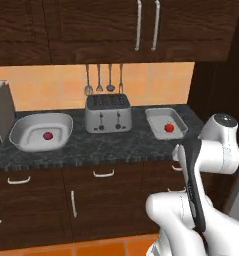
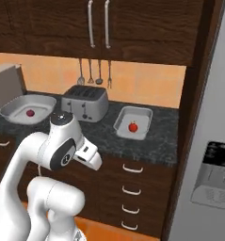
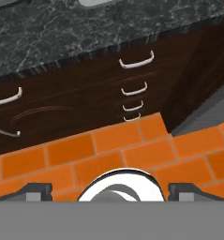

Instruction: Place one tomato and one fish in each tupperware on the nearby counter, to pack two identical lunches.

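Tomatoes number two: one small red tomato (image 1: 47,135) lies in the rounded tupperware (image 1: 26,124) at the left of the left base view, and a brighter second tomato (image 1: 169,127) sits in the rectangular tupperware (image 1: 159,116) right of centre. That makes two containers, each with a single tomato; I cannot make out a fish in either. Between the two containers stands one silver toaster (image 1: 108,113), and four utensils (image 1: 104,77) hang on the orange tiled wall above it. The counter (image 1: 116,145) is a dark speckled stone slab crossing the middle of the frame, over dark wood drawers with curved silver handles (image 1: 103,173). Above, two long vertical cabinet handles (image 1: 146,25) show in the upper right of centre. In the right base view a grey refrigerator door (image 2: 212,141) with a dispenser panel fills the right edge. In the hand view the gripper (image 3: 108,190) points down at an orange tiled floor (image 3: 132,150), with the counter edge and a stack of four drawer handles (image 3: 134,84) in the upper half; its two dark fingertips (image 3: 36,190) stand far apart at the bottom corners with nothing between them. The white arm rises in the lower right of the left base view, well clear of the counter.
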